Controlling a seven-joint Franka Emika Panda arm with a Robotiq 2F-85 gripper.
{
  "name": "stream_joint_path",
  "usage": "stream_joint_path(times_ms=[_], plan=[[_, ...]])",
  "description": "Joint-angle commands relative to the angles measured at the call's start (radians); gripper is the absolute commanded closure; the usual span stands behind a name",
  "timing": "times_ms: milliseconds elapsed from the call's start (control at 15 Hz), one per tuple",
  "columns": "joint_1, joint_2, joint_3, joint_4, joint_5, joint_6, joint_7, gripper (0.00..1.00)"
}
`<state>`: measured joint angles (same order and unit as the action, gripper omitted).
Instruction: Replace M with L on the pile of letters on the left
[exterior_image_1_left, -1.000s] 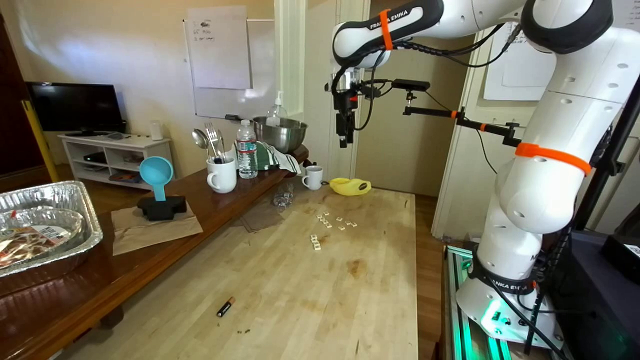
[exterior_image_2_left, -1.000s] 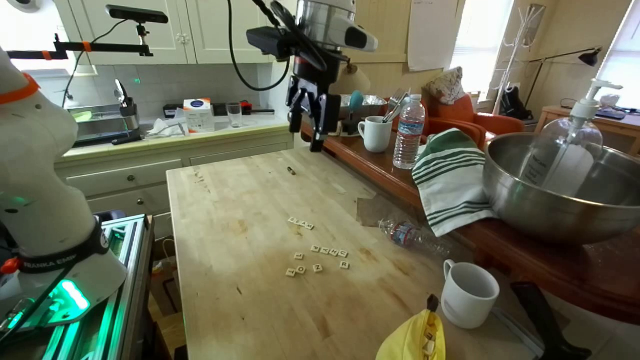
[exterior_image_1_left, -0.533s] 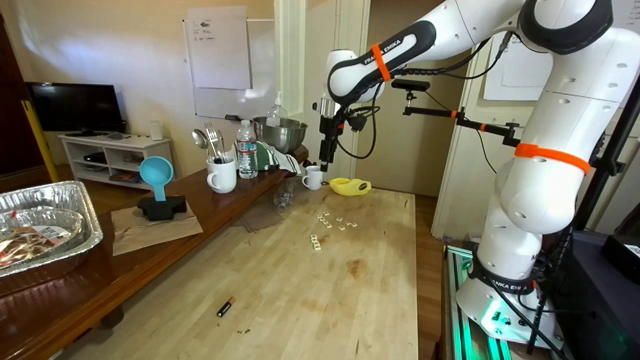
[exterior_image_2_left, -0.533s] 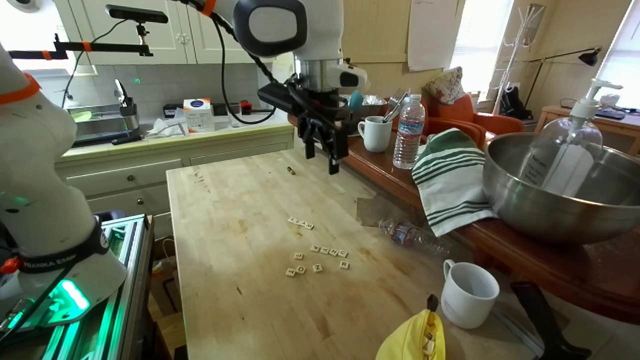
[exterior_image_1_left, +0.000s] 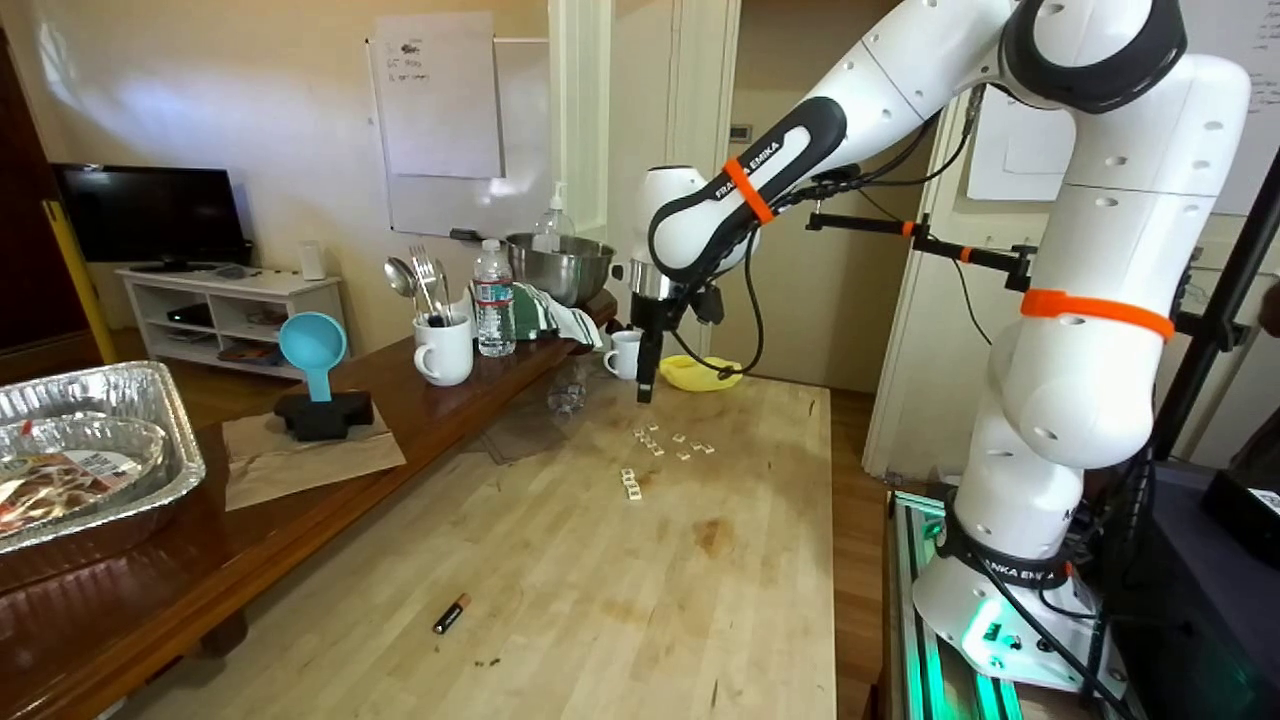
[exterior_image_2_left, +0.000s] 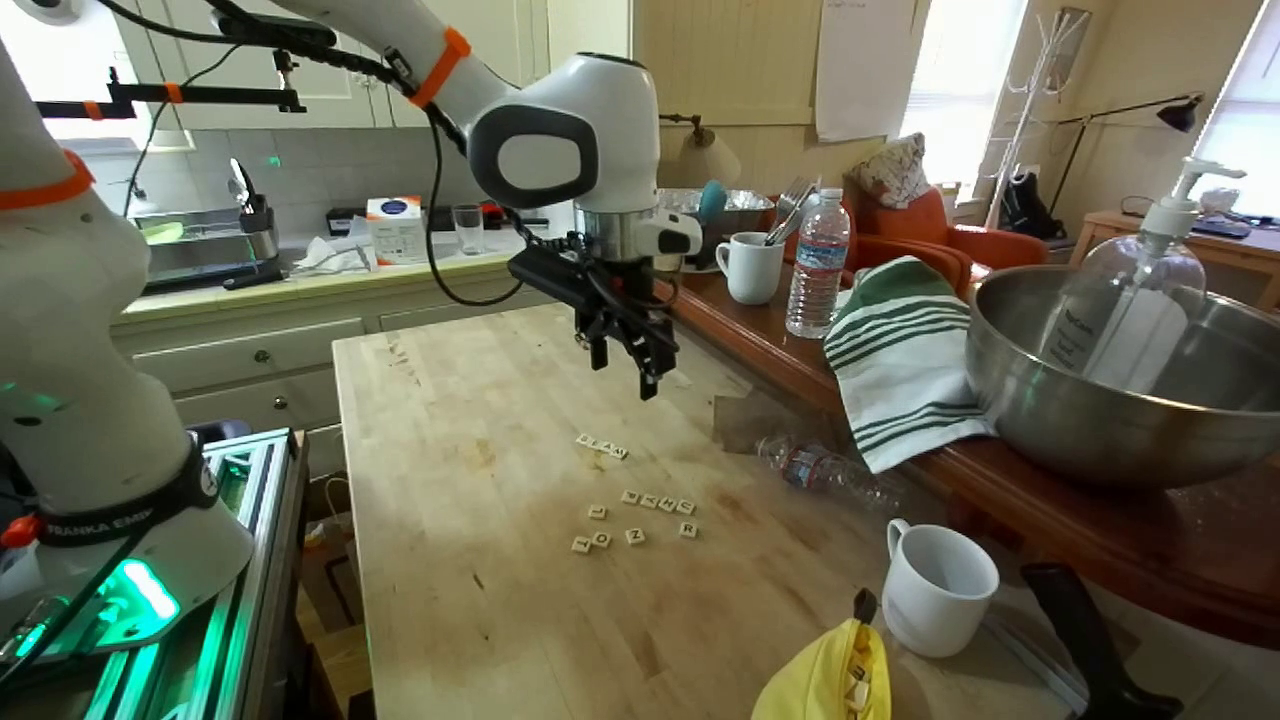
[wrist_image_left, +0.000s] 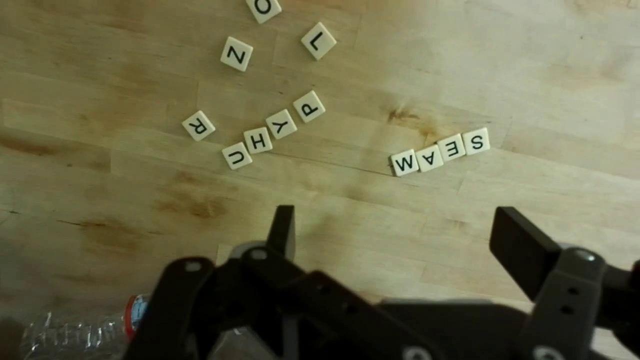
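Cream tiles (wrist_image_left: 309, 106), blk fingers (wrist_image_left: 524, 251), grn/wht-striped towel (exterior_image_2_left: 898, 350).

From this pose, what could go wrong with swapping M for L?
1. The M tile sits tight beside the A tile, so a grasp may nudge A out of line.
2. M lies flat and low on the wooden tabletop, so the open gripper might scrape wood or close above it.
3. The L tile is turned at a different angle from M, so without a wrist turn it could land crooked.
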<state>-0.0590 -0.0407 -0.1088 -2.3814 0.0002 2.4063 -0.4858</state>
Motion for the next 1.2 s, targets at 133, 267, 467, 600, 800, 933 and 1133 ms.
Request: stream_joint_path(times_ms=[133, 267, 467, 600, 800, 933, 1133], plan=[[-0.005, 0.003, 0.006, 0.002, 0.002, -0.003, -0.006, 0.00], [0.004, 0.035, 0.013, -0.006, 0.057, 0.031, -0.041, 0.00], [0.010, 0.075, 0.032, -0.018, 0.102, 0.106, -0.059, 0.00], [0.007, 0.107, 0.047, -0.016, 0.127, 0.149, -0.075, 0.00], [0.000, 0.151, 0.072, -0.017, 0.148, 0.202, -0.094, 0.31], [-0.007, 0.173, 0.085, -0.018, 0.147, 0.220, -0.110, 0.40], [-0.022, 0.204, 0.097, -0.017, 0.140, 0.232, -0.137, 0.64]])
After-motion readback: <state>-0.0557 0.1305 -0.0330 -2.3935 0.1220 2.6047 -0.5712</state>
